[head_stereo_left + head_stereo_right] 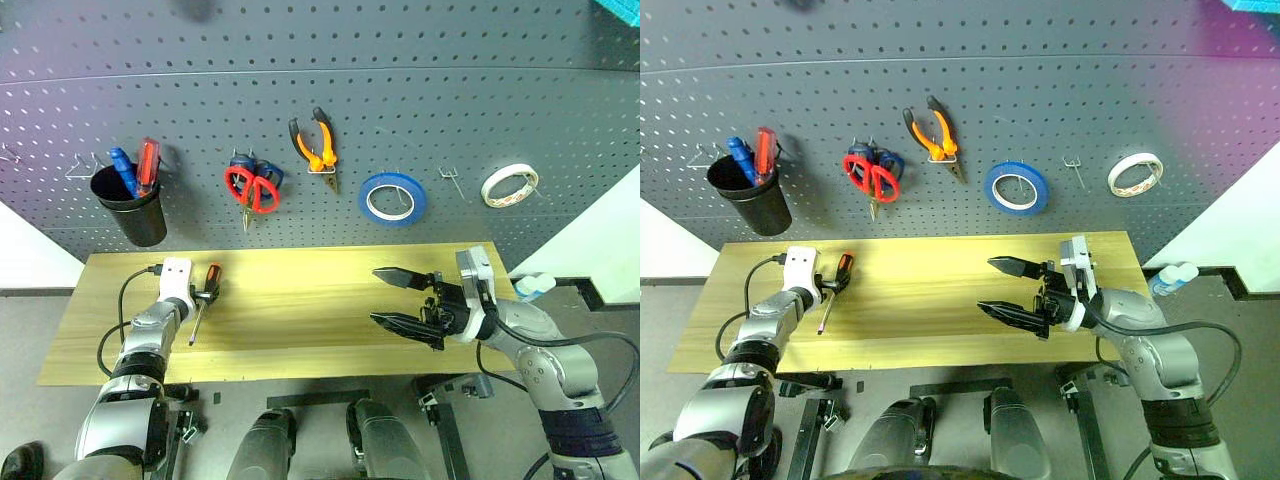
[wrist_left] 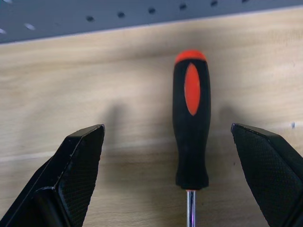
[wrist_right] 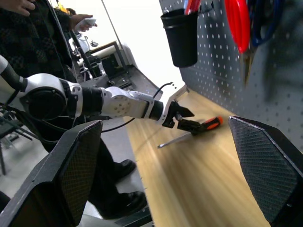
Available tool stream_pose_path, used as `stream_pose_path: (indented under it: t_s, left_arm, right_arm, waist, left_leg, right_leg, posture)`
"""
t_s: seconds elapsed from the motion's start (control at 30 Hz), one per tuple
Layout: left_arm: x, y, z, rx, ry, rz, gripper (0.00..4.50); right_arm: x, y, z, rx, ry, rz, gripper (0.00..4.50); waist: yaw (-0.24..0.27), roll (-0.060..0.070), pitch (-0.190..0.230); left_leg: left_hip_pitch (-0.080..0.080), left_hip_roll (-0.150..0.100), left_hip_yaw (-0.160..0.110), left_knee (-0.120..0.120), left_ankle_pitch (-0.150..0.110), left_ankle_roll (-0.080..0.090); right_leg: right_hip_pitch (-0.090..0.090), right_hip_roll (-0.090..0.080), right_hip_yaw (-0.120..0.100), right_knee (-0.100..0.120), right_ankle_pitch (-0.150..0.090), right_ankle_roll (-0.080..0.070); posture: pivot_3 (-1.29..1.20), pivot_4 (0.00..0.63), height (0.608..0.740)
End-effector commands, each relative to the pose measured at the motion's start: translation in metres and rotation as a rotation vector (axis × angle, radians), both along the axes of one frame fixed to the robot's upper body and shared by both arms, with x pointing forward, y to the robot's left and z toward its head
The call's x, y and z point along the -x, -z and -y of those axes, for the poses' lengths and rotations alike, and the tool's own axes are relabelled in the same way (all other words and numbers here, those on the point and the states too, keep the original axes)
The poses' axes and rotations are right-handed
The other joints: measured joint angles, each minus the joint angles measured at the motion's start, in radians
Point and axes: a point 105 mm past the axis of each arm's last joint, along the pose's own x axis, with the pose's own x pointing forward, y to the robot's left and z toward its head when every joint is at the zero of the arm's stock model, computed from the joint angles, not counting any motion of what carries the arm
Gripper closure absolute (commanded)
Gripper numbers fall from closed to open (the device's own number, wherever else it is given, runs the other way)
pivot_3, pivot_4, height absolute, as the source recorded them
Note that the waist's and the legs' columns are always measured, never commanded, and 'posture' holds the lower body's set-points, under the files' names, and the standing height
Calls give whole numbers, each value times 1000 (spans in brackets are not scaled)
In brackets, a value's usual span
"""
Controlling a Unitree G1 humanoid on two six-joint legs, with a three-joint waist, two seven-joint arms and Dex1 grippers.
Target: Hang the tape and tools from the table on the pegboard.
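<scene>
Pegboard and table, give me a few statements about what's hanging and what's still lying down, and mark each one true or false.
1. The blue tape hangs on the pegboard. True.
2. The pliers lie on the table. False: they hang on the pegboard.
3. The screwdriver lies on the table. True.
4. The left gripper has closed on the screwdriver handle. False: its fingers stand open either side.
5. The right gripper holds the red scissors. False: it is open; the scissors hang.

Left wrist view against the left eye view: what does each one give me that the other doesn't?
Left wrist view alone: the left gripper open, fingers astride the screwdriver handle, not touching. Left eye view alone: blue tape, red-handled scissors and pliers hanging on the pegboard, and the open right gripper. Both: screwdriver lying on the table.
</scene>
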Motion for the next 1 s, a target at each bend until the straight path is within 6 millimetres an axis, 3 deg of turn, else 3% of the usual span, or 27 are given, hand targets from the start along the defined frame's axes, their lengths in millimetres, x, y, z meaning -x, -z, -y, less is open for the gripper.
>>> stream_pose_path:
  t_s: [0.03, 0.27, 0.37, 0.7, 1.0]
  left_arm:
    - [-4, -9, 1, -32, 32, 32, 25]
    - [-2, 1, 8, -28, 36, -12, 25]
    - [0, 7, 9, -16, 27, -36, 580]
    - [2, 11, 14, 57, 23, -51, 3847]
    - [15, 15, 20, 67, 19, -43, 3855]
  right_arm:
    - [5, -11, 1, -11, 0, 38, 0]
    - [7, -14, 3, -13, 13, 35, 0]
    - [7, -15, 4, -8, 18, 37, 0]
    - [2, -17, 5, -5, 29, 56, 0]
    - [-3, -16, 7, -15, 35, 56, 0]
  waist:
    - [0, 0, 7]
    - [-1, -1, 18]
    - [-1, -1, 18]
    - [-12, -1, 18]
    - [-23, -1, 18]
  left_leg:
    - [0, 0, 0, 0, 0, 0]
    - [-7, 0, 0, 0, 0, 0]
    - [-12, 0, 0, 1, 0, 0]
    - [-12, 0, 1, 1, 0, 0]
    - [-12, 0, 1, 1, 0, 0]
  right_leg:
    - [0, 0, 0, 0, 0, 0]
    - [-7, 0, 0, 0, 0, 0]
    - [-12, 0, 0, 1, 0, 0]
    - [-13, 0, 0, 1, 0, 0]
    - [-13, -1, 0, 1, 1, 0]
  posture:
    - [-130, 285, 740]
    - [-145, 284, 740]
    - [-146, 282, 740]
    - [-144, 270, 740]
    - [-133, 262, 740]
